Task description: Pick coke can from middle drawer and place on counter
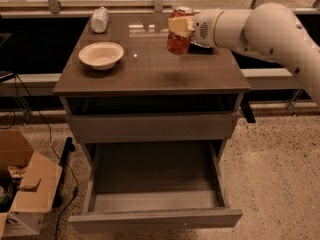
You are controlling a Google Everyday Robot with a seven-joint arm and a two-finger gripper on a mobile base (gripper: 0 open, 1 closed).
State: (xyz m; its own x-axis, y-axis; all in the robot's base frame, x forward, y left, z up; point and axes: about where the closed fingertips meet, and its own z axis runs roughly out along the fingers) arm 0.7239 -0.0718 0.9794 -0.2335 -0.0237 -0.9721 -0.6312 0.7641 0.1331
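The gripper (180, 30) is over the rear right part of the desk (150, 71), reaching in from the desk's right side on the white arm (265, 26). Its jaws are closed on the can (177, 45), clamping its upper half; one yellowish pad (181, 25) lies flat against the can's side. The can is upright and appears to be held clear of the desk surface, with a soft shadow on the desk just in front of it.

The drawer (155, 218) below the desk top is pulled fully out toward the camera. Between it and the desk top, a plain grey drawer front (150, 128) is shut.

A white bowl (101, 55) sits on the left part of the desk. A small pale container (100, 20) lies at the desk's rear left corner; its kind cannot be determined. An open cardboard box (27, 194) stands on the floor left of the desk.
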